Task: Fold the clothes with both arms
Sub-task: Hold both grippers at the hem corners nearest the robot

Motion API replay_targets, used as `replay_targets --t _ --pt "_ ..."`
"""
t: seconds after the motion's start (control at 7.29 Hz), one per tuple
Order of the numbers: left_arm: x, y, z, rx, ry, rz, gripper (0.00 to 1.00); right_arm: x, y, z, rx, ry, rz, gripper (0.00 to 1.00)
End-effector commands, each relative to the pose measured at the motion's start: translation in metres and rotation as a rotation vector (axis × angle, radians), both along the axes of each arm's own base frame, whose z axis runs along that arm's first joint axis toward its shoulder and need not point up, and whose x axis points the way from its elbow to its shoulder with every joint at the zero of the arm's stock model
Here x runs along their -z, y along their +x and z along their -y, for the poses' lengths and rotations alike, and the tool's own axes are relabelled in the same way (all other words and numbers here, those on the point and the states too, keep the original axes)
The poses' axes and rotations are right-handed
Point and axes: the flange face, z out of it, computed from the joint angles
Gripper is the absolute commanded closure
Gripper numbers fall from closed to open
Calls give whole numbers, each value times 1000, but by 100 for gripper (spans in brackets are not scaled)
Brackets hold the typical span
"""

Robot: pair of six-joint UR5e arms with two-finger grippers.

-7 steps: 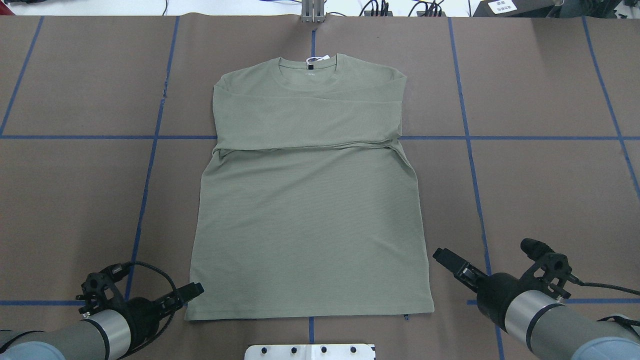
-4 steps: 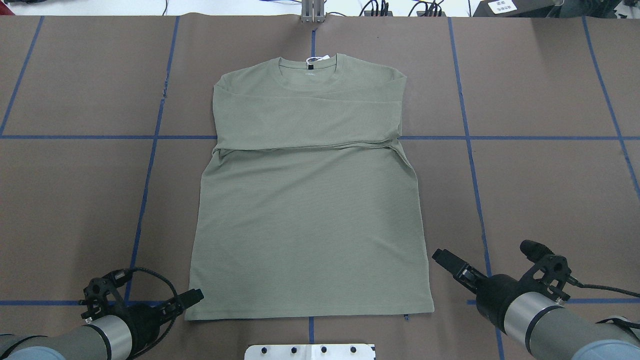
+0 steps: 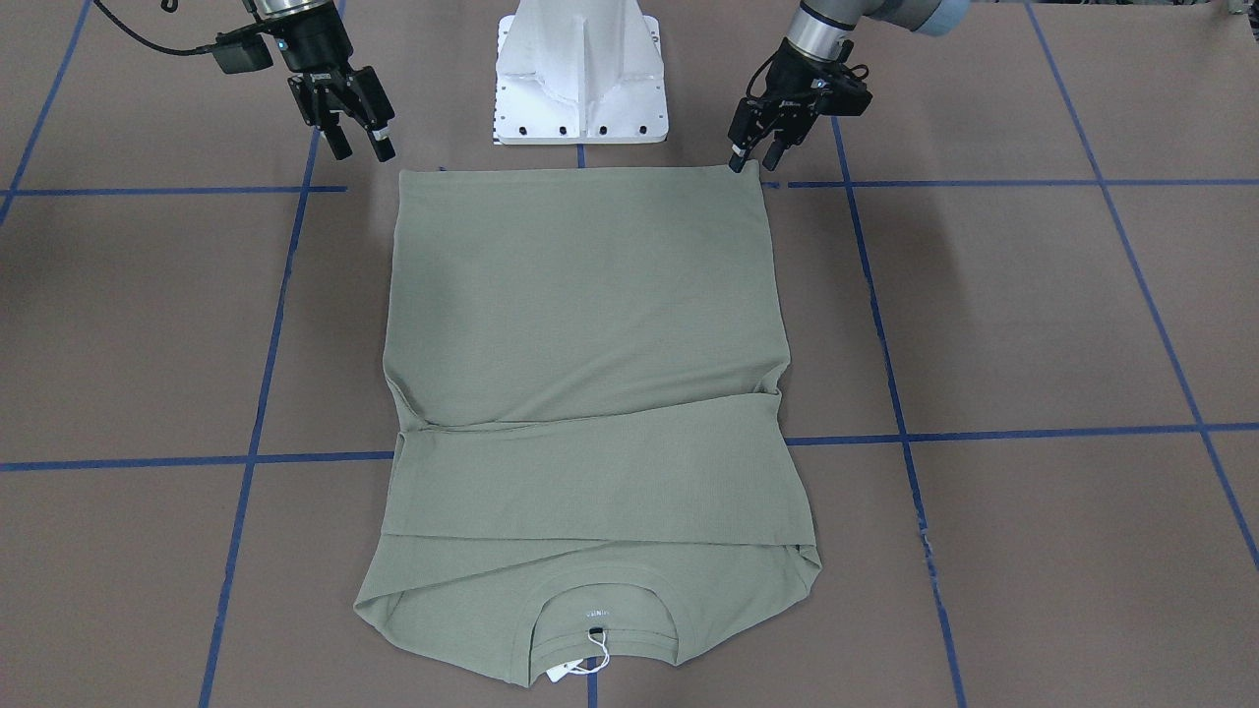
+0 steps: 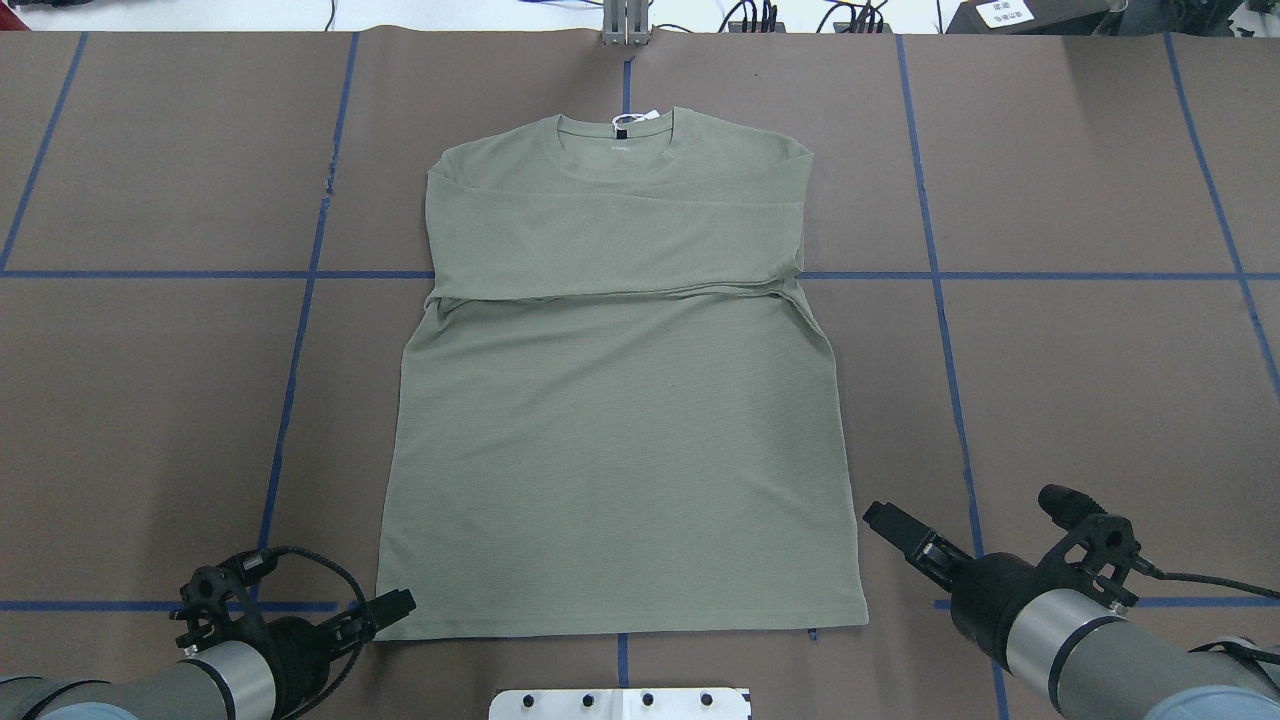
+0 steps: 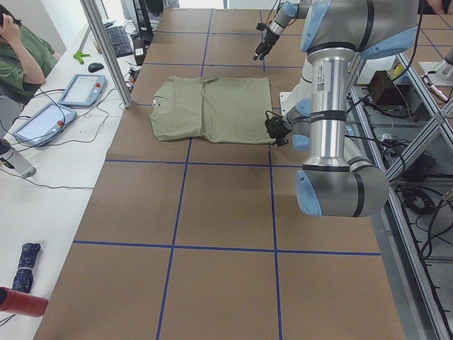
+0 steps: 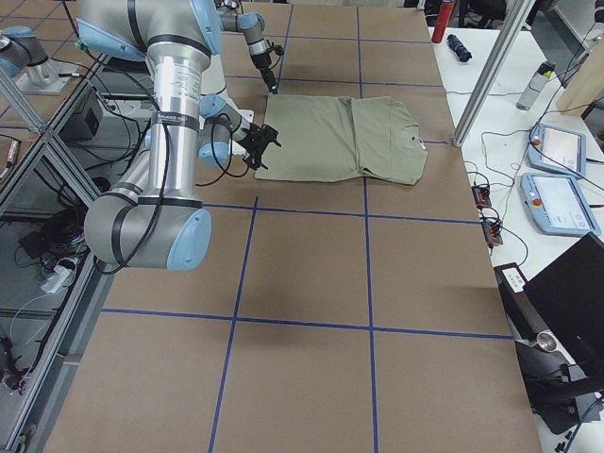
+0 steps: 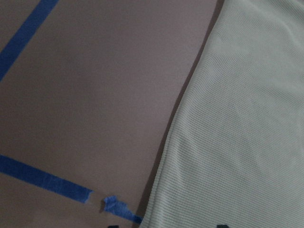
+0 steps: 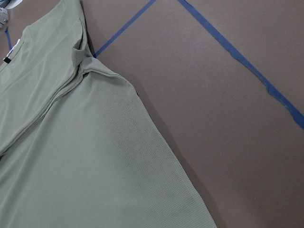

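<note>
The sage-green shirt [image 4: 620,450] lies flat on the brown table, neck at the far side, both sleeves folded across the chest, and a white hang tag [image 3: 570,671] at the collar. My left gripper [image 4: 393,606] is open and low at the shirt's near-left hem corner [image 3: 752,169]. In the left wrist view the shirt's side edge [image 7: 180,123] runs up between the dark fingertips at the bottom. My right gripper [image 3: 360,147] is open and hovers just outside the near-right hem corner, holding nothing. The right wrist view looks along the shirt's right edge [image 8: 156,128].
The white pedestal base [image 3: 580,88] stands just on the near side of the hem. Blue tape lines [image 4: 300,330] grid the brown table cover. In the exterior left view a side table holds tablets [image 5: 78,88], a person [image 5: 21,49] sits there, and an aluminium post [image 5: 106,49] rises nearby.
My left gripper has dropped and drawn back toward the robot, staying at the near-left hem corner. The right gripper has barely shifted. The shirt has not moved.
</note>
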Motion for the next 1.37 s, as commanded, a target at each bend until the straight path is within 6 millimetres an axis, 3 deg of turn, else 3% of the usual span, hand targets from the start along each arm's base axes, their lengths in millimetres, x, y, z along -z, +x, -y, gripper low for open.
replay_targets --t 0.0,0.55,1.1,1.23 --pt "-3 7 0 0 -1 6 26 -1 0 0 0 1 -1 2" --pt "-3 7 -5 -14 7 9 26 -1 0 -1 1 0 -3 2" --pt "-4 10 -13 -30 6 10 67 -2 -1 -1 1 0 -4 2" --pt "-4 11 -14 -32 6 10 89 -3 -1 -1 1 1 -6 2"
